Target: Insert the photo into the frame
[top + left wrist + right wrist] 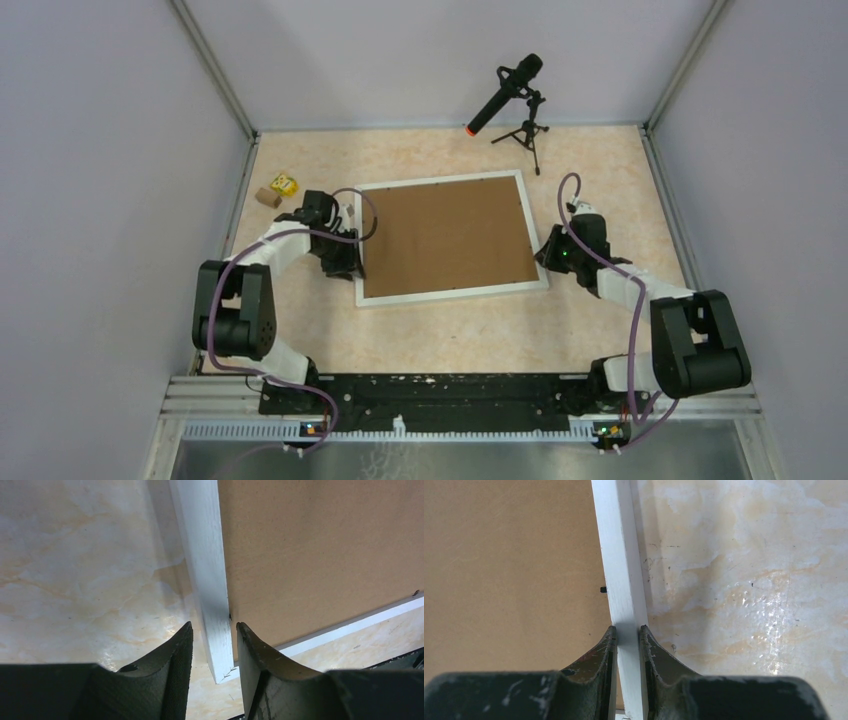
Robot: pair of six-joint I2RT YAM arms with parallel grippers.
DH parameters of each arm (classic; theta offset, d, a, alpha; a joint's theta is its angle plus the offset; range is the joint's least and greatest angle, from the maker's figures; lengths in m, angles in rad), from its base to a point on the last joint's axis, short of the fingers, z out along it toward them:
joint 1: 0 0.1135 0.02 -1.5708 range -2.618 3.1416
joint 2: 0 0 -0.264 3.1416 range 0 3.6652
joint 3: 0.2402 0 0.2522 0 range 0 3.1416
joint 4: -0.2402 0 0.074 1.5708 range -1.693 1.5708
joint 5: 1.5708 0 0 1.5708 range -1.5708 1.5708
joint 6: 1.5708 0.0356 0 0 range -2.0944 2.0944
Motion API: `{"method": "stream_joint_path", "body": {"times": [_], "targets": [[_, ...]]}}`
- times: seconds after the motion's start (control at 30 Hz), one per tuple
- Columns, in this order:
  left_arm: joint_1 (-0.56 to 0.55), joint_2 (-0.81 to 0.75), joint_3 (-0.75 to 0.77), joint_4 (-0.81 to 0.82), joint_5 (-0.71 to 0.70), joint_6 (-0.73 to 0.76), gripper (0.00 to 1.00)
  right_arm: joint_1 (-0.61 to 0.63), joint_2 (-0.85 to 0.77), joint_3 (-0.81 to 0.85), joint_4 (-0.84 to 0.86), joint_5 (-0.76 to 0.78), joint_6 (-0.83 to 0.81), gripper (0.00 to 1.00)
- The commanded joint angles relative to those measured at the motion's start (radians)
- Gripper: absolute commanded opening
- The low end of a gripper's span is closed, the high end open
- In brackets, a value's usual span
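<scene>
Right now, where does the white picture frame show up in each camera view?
Top external: the frame lies flat in the centre of the picture.
Left wrist: one white rail of it runs from top centre down to a corner at bottom centre.
Right wrist: one rail runs straight down the middle.
Shared landmark: the brown backing board inside it.

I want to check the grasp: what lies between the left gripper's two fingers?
The white moulding of the frame, near its corner, runs between the fingers of the left gripper, with slim gaps either side. The brown backing board borders it. The left wrist view shows this.
</scene>
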Motion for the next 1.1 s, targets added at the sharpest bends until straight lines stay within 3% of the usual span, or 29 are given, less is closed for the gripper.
{"method": "stream_joint_path", "body": {"times": [0.0, 0.3, 1.07], "targets": [[0.024, -0.069, 0.002, 0.038, -0.04, -0.012, 0.44, 0.011, 0.032, -0.025, -0.023, -0.04, 0.006, 0.0], [0.042, -0.094, -0.02, 0.045, -0.049, -0.015, 0.46, 0.012, 0.044, -0.022, -0.021, -0.051, 0.005, 0.0], [0.026, 0.039, -0.033, 0.061, -0.07, -0.033, 0.41, 0.012, 0.042, -0.023, -0.02, -0.054, 0.005, 0.0]]}}
